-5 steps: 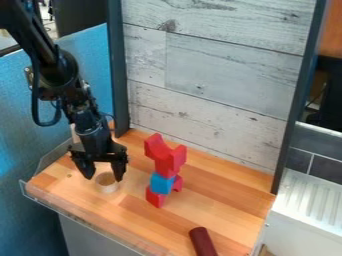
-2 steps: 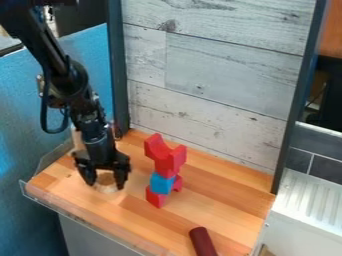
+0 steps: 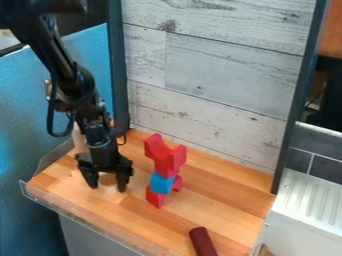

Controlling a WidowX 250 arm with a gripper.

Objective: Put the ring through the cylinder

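Gripper (image 3: 109,188) is hanging low over a wooden counter (image 3: 207,200) at the left of the camera view, its two black fingers standing apart and pointing down. A pale ring (image 3: 111,192) is sitting on the wood between the fingertips, though it is showing too faintly there to tell whether either finger is touching it. To the right of the gripper, a stack is rising from the counter: a red base block (image 3: 155,197) is supporting a blue block (image 3: 161,184), and a red notched block (image 3: 167,156) is resting on top with its curved hollow facing up. A dark red cylinder (image 3: 202,242) is lying near the front, well apart from the ring and running out of the bottom edge. Behind the counter, a panel of weathered whitish boards (image 3: 214,75) is standing upright between dark posts.
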